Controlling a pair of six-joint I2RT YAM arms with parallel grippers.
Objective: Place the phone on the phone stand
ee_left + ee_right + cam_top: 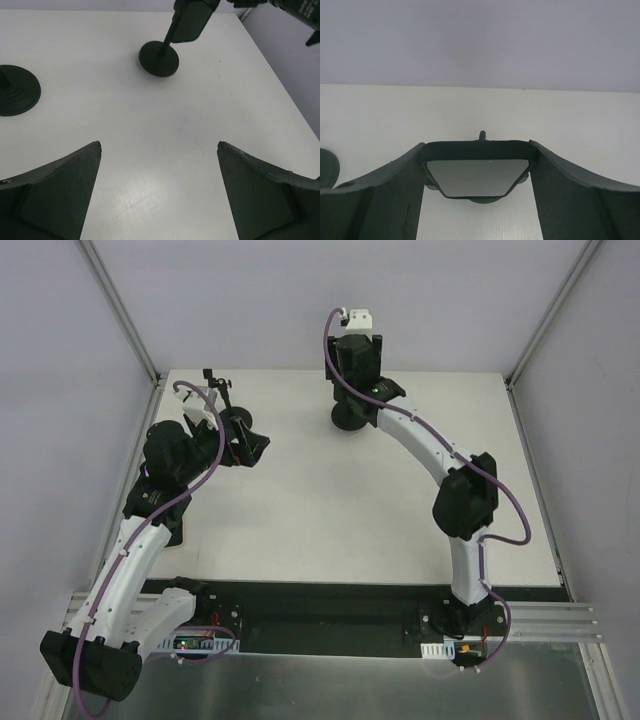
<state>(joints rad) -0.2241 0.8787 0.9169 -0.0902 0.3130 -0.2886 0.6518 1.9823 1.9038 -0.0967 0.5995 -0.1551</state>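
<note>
The black phone [477, 172] sits between my right gripper's [477, 145] fingers, screen facing my wrist camera, and the gripper is shut on its two sides. Below it the phone stand's round base [485, 200] peeks out. In the top view my right gripper [356, 355] hovers over the stand base [349, 418] at the far middle of the table. The left wrist view shows the phone [191, 20] at the top of the stand's pole, above the base [159, 59]. My left gripper [159, 145] is open and empty, high over the table [330, 500], left of the stand.
A second black stand with a round base [15, 90] and a thin jointed arm [215, 385] stands at the far left, close to my left gripper [250, 445]. Grey walls enclose the table on three sides.
</note>
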